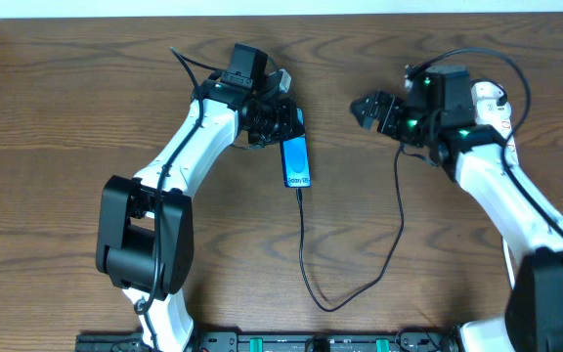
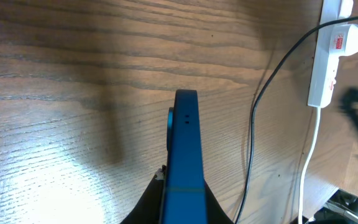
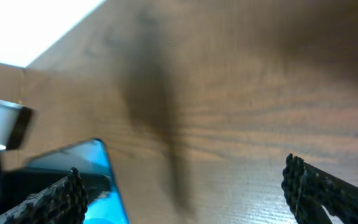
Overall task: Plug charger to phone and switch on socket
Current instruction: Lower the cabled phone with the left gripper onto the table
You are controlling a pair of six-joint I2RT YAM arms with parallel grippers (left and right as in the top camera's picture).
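Overhead, my left jaws are clenching the slim blue-screened smartphone [image 1: 296,161] near the middle of the brown wooden worktop [image 1: 76,88], my right jaws hanging released; I am judging it light, stiff, slick, best gripped across its edges.

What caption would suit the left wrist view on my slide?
Left claw grips the blue phone edge-on, the black charger cable trailing beside it toward the white socket strip.

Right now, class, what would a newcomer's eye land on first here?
The bright blue phone at the overhead view's centre, its top end gripped by the left end effector. Then the charger, looping from the phone's lower end toward the right end effector, which is open and empty.
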